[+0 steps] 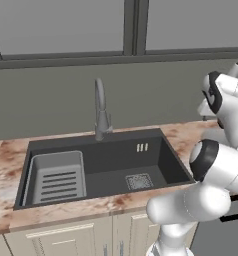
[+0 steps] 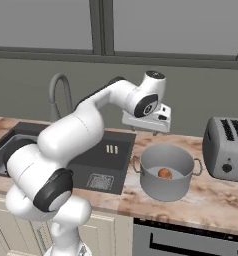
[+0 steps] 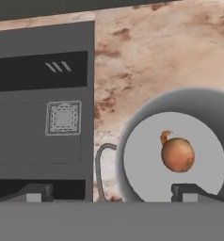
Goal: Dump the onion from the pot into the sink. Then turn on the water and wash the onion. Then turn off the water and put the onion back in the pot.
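Note:
The pale grey pot [image 2: 167, 186] stands upright on the counter just right of the sink [image 2: 116, 165]. The small orange-brown onion [image 2: 164, 173] lies on its bottom. From the hand view I look down into the pot [image 3: 147, 117] at the onion [image 3: 178, 154], with the dark sink [image 3: 38, 155] and its drain grate [image 3: 63, 117] to the left. My gripper [image 2: 147, 128] hovers above the counter behind the pot's left rim. In the hand view the gripper [image 3: 113, 193] is open, fingertips [image 3: 36, 193] wide apart, with nothing between them.
A grey faucet [image 1: 100, 112] rises behind the sink [image 1: 151, 150], and a light slotted rack [image 1: 58, 177] fills its left part. A toaster [image 2: 227, 149] stands on the counter right of the pot. A wall and window run along the back.

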Robot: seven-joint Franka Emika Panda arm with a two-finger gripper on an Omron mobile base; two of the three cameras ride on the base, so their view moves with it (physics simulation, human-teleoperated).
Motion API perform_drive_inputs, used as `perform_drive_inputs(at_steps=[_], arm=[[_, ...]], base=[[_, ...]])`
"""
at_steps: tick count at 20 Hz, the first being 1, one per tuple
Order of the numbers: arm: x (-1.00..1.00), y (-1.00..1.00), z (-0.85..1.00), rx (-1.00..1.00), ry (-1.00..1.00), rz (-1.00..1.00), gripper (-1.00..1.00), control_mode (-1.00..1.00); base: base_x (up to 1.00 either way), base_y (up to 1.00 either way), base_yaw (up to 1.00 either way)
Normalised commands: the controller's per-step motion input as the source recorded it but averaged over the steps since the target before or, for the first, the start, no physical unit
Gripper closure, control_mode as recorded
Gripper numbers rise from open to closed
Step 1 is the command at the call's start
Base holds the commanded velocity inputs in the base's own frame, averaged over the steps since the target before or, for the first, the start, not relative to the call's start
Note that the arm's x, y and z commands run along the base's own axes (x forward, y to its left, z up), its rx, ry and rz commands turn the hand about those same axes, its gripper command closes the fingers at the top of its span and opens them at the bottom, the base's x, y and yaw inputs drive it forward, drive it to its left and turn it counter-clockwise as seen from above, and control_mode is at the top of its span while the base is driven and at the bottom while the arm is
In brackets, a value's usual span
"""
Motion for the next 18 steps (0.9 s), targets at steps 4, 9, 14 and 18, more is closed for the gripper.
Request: perform_drive_inputs(at_steps=[4, 9, 14, 18], arm=[[0.00, -0.01, -0.42, 0.00, 0.00, 0.03, -1.00, -1.00], [0.00, 0.00, -0.44, 0.00, 0.00, 0.06, -1.00, -1.00], [-0.02, 0.00, -0.42, 0.00, 0.00, 0.05, -1.00, -1.00], [-0.06, 0.00, -0.39, -0.02, 0.00, 0.04, -1.00, -1.00]], base=[[0.00, 0.00, 0.00], [0.00, 0.00, 0.00], [0.00, 0.00, 0.00], [0.00, 0.00, 0.00]])
